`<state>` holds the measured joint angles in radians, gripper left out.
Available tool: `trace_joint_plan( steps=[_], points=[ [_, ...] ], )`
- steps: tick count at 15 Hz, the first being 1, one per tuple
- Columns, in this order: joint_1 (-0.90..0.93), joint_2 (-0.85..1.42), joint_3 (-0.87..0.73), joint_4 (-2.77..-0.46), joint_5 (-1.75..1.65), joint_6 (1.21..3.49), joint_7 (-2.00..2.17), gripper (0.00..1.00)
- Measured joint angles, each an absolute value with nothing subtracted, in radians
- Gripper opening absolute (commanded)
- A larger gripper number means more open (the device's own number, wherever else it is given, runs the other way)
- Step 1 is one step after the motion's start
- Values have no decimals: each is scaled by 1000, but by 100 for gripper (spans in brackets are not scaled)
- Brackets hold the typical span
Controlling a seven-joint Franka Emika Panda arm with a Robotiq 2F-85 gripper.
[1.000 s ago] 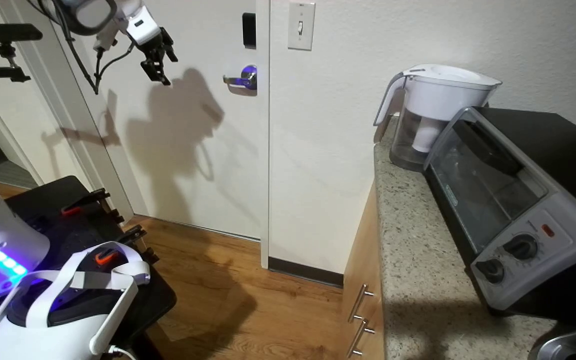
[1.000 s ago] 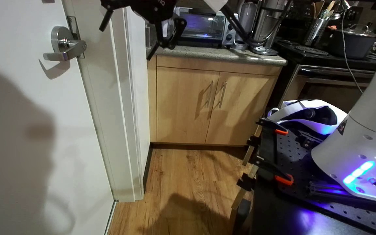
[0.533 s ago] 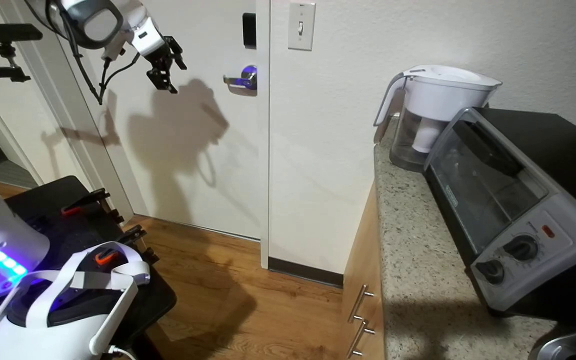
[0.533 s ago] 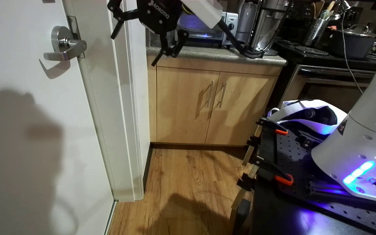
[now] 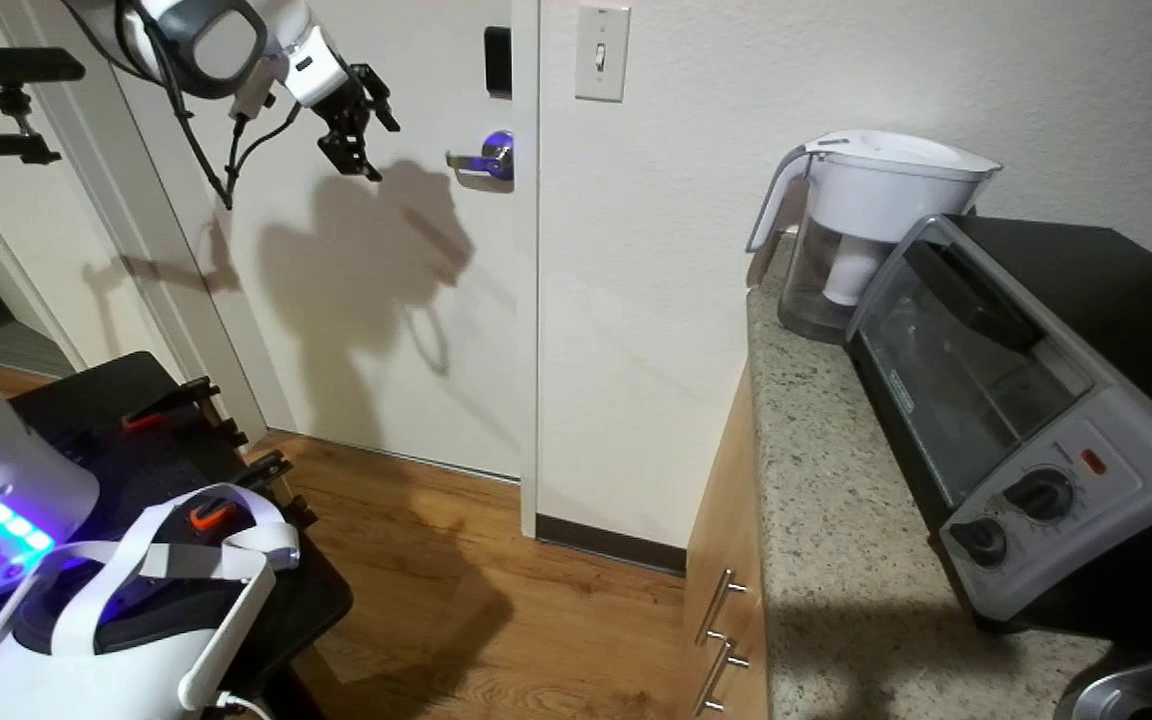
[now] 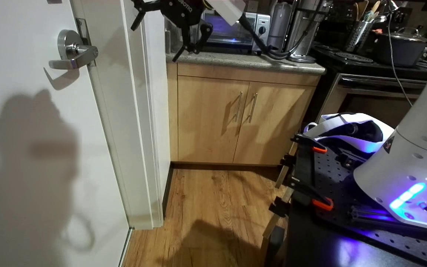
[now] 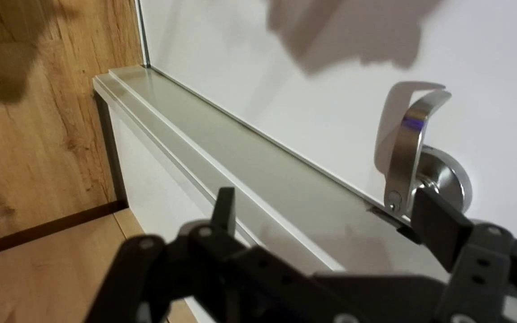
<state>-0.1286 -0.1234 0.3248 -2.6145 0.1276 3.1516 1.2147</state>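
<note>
One door handle point(image 7: 404, 154) sits on the white door point(image 7: 285, 112), its long axis roughly level in both exterior views. In the wrist view I see it ahead of my fingers point(image 7: 440, 231), off toward that view's right, crosswise to their gap. They're spread, holding nothing, apart from it. Farther off, a worktop point(image 5: 816, 480) carries a toaster oven point(image 5: 1026, 400).
</note>
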Motion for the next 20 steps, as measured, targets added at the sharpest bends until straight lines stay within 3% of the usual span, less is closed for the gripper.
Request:
trace_joint_plan(
  steps=[7,11,20],
  points=[
    [-397,-124,472,-2485,-94,3139,1416,100],
    [-526,-115,562,-2368,-246,3019,1560,100],
    [-546,92,632,-2067,-663,2764,1725,100]
  ],
)
